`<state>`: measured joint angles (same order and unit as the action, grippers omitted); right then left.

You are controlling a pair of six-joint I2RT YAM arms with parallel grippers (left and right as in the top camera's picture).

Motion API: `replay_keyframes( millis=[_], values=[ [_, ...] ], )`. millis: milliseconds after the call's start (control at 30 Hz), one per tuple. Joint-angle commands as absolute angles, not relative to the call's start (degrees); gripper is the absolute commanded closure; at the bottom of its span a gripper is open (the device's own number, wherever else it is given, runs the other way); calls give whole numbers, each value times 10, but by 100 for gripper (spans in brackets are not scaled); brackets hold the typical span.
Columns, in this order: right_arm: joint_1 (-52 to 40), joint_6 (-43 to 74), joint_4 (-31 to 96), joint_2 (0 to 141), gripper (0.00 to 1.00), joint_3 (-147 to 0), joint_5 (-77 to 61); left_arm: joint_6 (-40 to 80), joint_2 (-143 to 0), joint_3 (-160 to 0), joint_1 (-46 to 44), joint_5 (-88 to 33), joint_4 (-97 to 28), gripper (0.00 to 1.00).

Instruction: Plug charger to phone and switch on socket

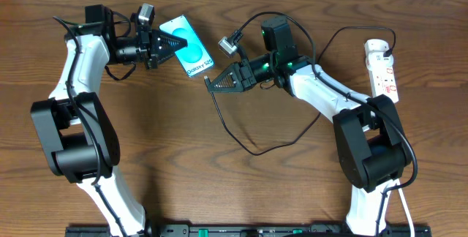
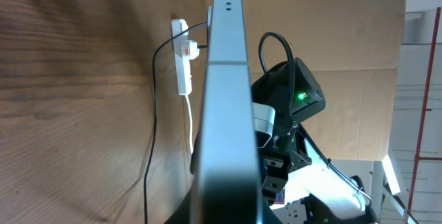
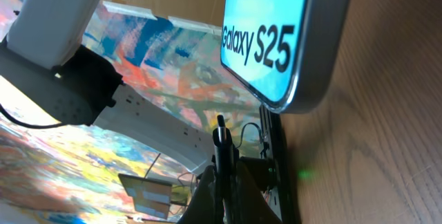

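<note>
1. L arm: left gripper (image 1: pixel 170 44) is clamped on the slim rectangular phone (image 1: pixel 191 53), which has a light teal screen, white "Galaxy S25" strip & grey frame. Jaws pinch its left long side, upper-left of centre over the brown wooden table (image 1: pixel 219 193).
2. Phone sits diagonal in the overhead view, label end pointing toward the R arm. Left wrist view has it edge-on (image 2: pixel 224 113), grey frame filling mid-pic. It's held up off the wood.
3. R arm: right gripper (image 1: pixel 210 85) is closed tight on the charger (image 1: pixel 257 153), a thin, long black cable. It's pinched near the free end; the rest loops down across the table & back up toward the R arm.
4. Right wrist view: small black connector tip (image 3: pixel 219 133) sticks out past the closed jaws, aimed at the phone's (image 3: pixel 276 37) label end. Tip is near that end but apart, w/ a visible gap, so not plugged in.
5. White elongated socket (image 1: pixel 382 67), a power strip w/ red markings, lies at the table's right edge beside the R arm's elbow, well apart from both grippers. White plug adapter at its far end w/ a black lead coming off. Also seen in the left wrist view (image 2: pixel 183 61).
6. Switch pos: too small to tell.
</note>
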<state>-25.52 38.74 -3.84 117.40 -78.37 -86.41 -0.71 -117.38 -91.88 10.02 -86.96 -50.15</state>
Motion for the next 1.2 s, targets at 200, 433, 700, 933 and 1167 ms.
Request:
replay_keyframes(
  millis=[200, 433, 700, 933, 1167],
  values=[
    [-266, 376, -36, 1174, 99, -788, -856, 1, -1171, -928, 102, -901, -500, 93],
    [-266, 376, -36, 1174, 99, -788, -848, 1, -1171, -928, 102, -901, -500, 92],
    [-266, 376, -36, 1174, 99, -788, -842, 1, -1171, -928, 101, -902, -500, 93],
    [-266, 376, -37, 1174, 99, -788, -839, 0, -1171, -928, 88, -901, -499, 93],
    [-266, 376, -36, 1174, 99, -788, -840, 1, -1171, -928, 84, -902, -496, 93]
  ],
)
